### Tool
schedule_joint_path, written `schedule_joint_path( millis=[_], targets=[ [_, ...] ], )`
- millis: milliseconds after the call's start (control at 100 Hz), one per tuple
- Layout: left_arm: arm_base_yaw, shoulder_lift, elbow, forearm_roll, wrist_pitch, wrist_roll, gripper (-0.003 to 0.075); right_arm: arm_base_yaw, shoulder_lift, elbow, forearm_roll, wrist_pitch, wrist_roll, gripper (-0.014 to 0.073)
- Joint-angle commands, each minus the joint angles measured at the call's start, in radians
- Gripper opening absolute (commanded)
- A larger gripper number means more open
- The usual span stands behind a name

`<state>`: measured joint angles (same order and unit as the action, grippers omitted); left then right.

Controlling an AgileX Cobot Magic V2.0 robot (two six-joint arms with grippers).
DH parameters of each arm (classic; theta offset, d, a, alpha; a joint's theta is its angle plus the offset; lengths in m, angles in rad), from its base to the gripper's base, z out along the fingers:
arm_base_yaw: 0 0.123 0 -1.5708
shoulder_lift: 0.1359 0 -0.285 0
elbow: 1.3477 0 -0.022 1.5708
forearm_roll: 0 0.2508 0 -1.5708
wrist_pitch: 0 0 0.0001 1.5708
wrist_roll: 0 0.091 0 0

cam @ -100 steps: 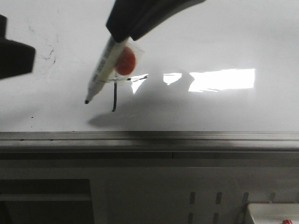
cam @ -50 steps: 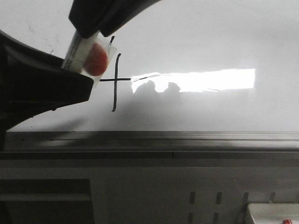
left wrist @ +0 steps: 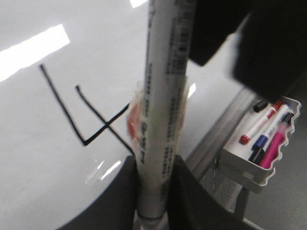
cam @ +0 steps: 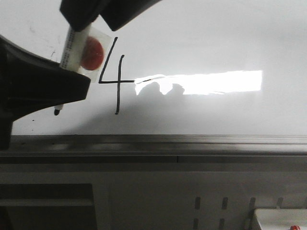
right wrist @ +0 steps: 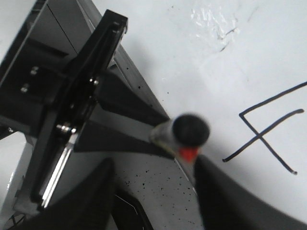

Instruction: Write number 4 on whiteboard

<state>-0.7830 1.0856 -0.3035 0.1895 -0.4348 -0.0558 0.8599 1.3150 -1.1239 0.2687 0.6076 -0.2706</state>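
Whiteboard [cam: 216,38], glossy white, rigid and slick, carries the thin black number 4 [cam: 114,79]. Right gripper [cam: 93,14] is open at the upper end of the light, stiff white marker [cam: 71,52]. Left gripper [cam: 57,88]: closed on the marker's barrel.

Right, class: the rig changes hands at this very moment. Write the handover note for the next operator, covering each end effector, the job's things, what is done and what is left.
Right end effector: open at the marker's upper end, having let go.
Left end effector: sits around the marker's lower barrel, gripping it.
Number 4: all three strokes drawn on the whiteboard, just right of the marker.
Done: the writing.
Left: probably only taking the marker away from the board.
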Motion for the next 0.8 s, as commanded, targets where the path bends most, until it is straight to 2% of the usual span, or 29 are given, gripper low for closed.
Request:
schedule_joint_path(
  millis=[0, 90, 230, 450, 580, 790],
  targets=[
    [-0.002, -0.008, -0.038, -0.19, -0.013, -0.021, -0.002, -0.011, -0.045, -0.031, 0.0, -0.065, -0.01, 0.0538],
    [0.005, -0.008, -0.073, -0.364, 0.095, -0.021, -0.002, -0.023, -0.075, -0.031, -0.005, -0.082, -0.01, 0.0534],
    [0.06, -0.008, -0.129, -0.539, 0.231, -0.021, -0.002, -0.038, -0.116, -0.031, -0.005, -0.097, -0.01, 0.0476],
    [0.161, -0.001, -0.149, -0.65, 0.279, -0.021, -0.002, -0.038, -0.137, -0.031, -0.005, -0.099, -0.01, 0.0449],
    [0.169, 0.018, -0.174, -0.678, 0.343, -0.021, -0.002, -0.038, -0.137, -0.031, -0.005, -0.099, -0.01, 0.0449],
    [0.169, 0.06, -0.189, -0.682, 0.344, -0.021, -0.0003, -0.038, -0.137, -0.031, -0.005, -0.1, -0.01, 0.0449]
  ],
)
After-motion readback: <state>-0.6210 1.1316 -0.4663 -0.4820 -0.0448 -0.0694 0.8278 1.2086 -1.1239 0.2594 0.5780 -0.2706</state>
